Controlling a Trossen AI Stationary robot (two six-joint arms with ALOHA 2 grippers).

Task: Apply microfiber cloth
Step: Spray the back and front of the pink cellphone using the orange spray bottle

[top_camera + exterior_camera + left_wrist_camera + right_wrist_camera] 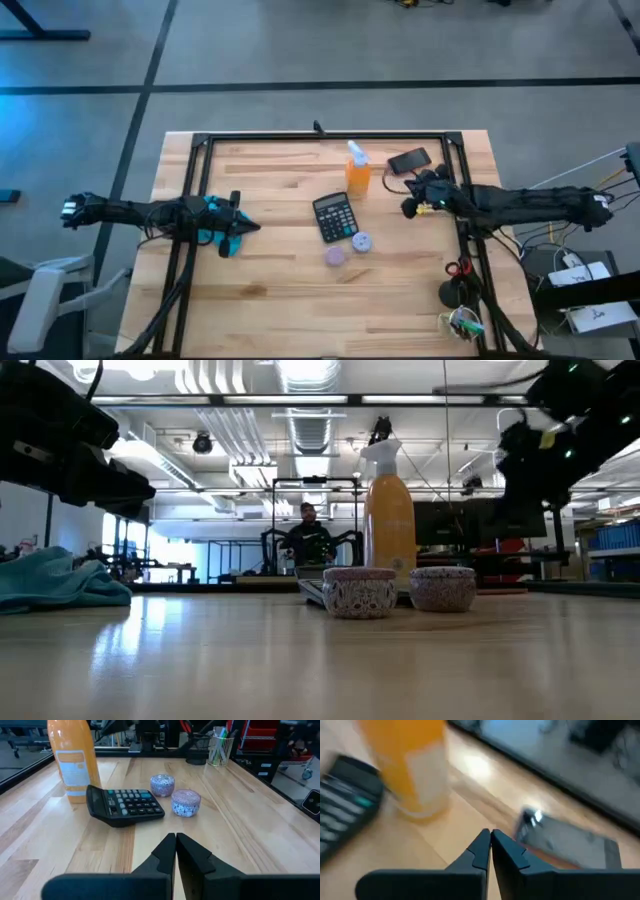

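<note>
On the table [280, 300], the crumpled cloth [208, 222] lies under the left gripper [243, 232], long axis unclear. Both the left gripper and the right gripper [490, 836] are pressed together, empty.

We can read no text anywhere: the spray bottle's [73, 761] label and the calculator's [125, 805] keys, ahead of the left gripper's fingers [165, 851], show nothing legible.

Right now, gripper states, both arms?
Left gripper: shut, holding nothing, above the teal cloth at the table's left.
Right gripper: shut, empty, near the orange spray bottle and phone.
</note>
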